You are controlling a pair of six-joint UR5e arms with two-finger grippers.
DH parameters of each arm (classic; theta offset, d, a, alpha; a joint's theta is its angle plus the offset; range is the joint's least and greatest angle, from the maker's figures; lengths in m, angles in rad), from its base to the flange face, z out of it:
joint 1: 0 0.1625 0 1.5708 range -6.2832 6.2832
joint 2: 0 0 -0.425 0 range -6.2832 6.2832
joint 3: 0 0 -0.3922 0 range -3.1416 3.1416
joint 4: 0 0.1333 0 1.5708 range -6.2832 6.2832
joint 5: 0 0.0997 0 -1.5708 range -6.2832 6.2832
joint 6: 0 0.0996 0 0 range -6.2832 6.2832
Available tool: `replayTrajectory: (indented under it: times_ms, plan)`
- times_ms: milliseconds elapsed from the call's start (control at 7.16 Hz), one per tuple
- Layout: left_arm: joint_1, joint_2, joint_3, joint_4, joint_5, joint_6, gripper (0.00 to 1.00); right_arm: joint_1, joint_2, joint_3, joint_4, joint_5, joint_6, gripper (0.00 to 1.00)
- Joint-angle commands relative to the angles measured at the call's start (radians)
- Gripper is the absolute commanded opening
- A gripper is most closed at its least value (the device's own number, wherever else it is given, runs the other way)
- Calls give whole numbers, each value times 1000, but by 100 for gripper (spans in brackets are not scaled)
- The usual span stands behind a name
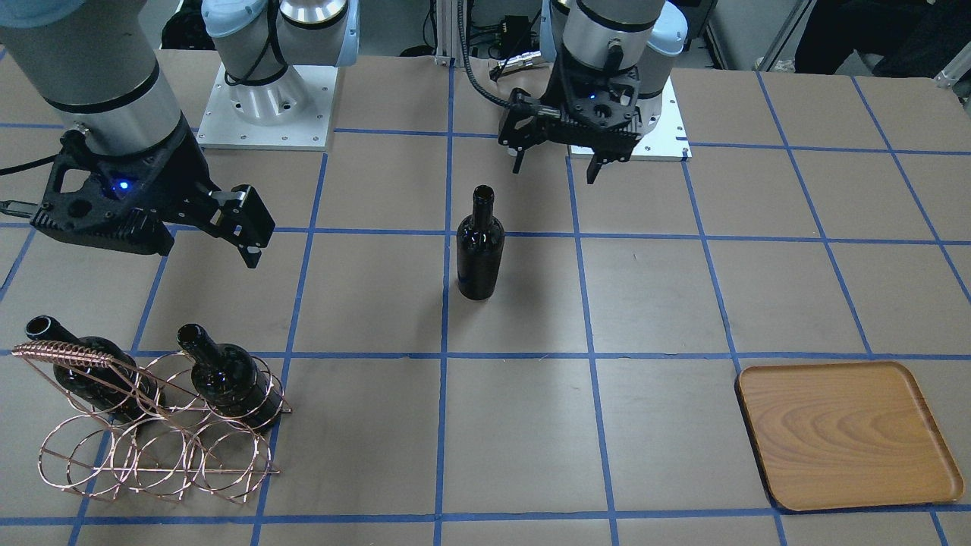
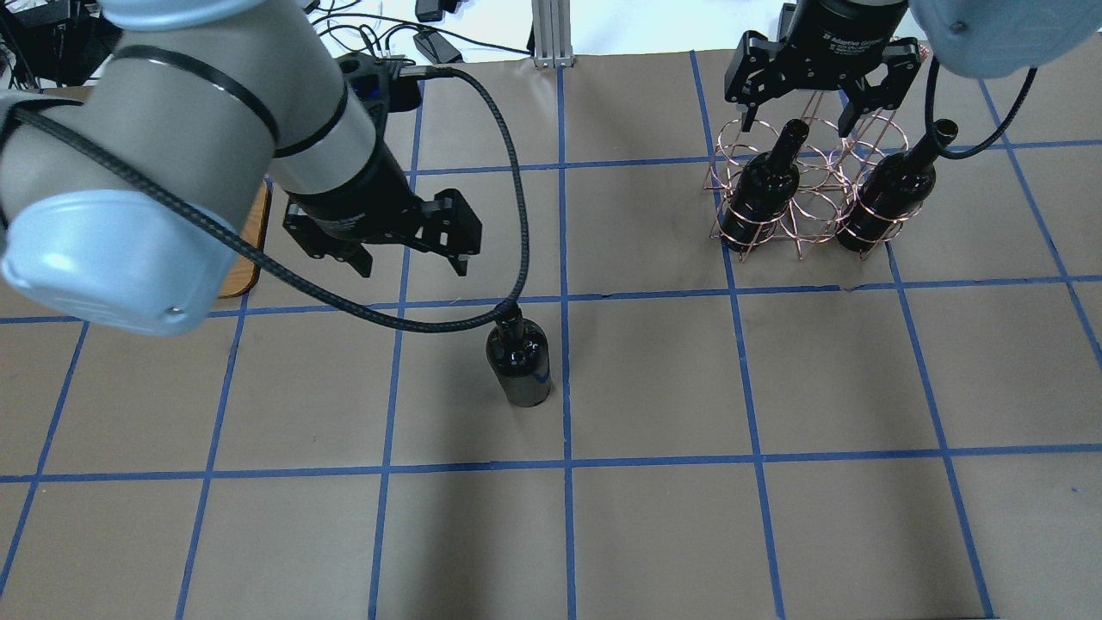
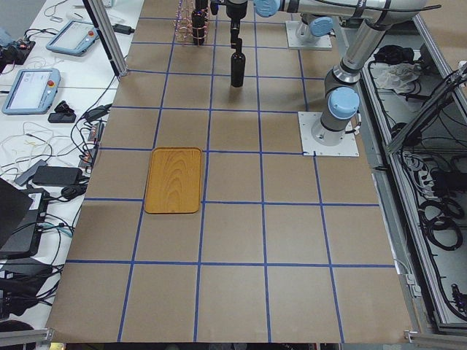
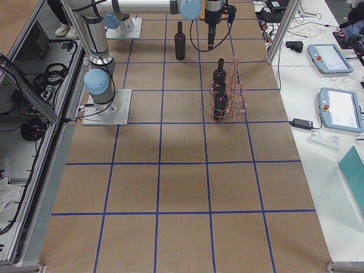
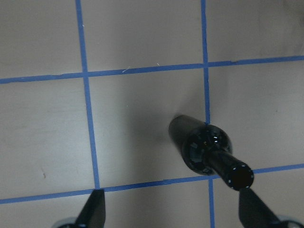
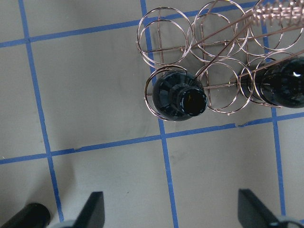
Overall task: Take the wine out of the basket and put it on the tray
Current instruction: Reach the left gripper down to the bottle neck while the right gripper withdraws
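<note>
One wine bottle (image 1: 479, 250) stands upright on the table's middle, also seen in the overhead view (image 2: 519, 366). My left gripper (image 2: 411, 263) is open and empty, hovering just beside and above it; in the left wrist view the bottle's mouth (image 5: 236, 175) lies near one fingertip (image 5: 251, 209). Two more bottles (image 2: 762, 194) (image 2: 887, 202) stand tilted in the copper wire basket (image 1: 152, 447). My right gripper (image 2: 797, 122) is open and empty above the basket; its wrist view looks down on one bottle (image 6: 180, 97). The wooden tray (image 1: 846, 432) is bare.
Brown table paper with a blue tape grid. The tray (image 2: 245, 250) is mostly hidden under my left arm in the overhead view. The arm base plates (image 1: 265, 106) sit at the robot's side. Tablets and cables (image 3: 29, 87) lie on a side bench.
</note>
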Motion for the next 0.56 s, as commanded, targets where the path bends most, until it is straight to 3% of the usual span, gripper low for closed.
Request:
replayTrajectory:
  times_ms: [0, 419]
  plan:
    - [-95, -71, -1, 43, -10, -106, 100, -5, -18, 5, 11, -7, -77, 100]
    - [-118, -131, -23, 48, 12, -162, 100, -11, -22, 18, 30, 5, -63, 100]
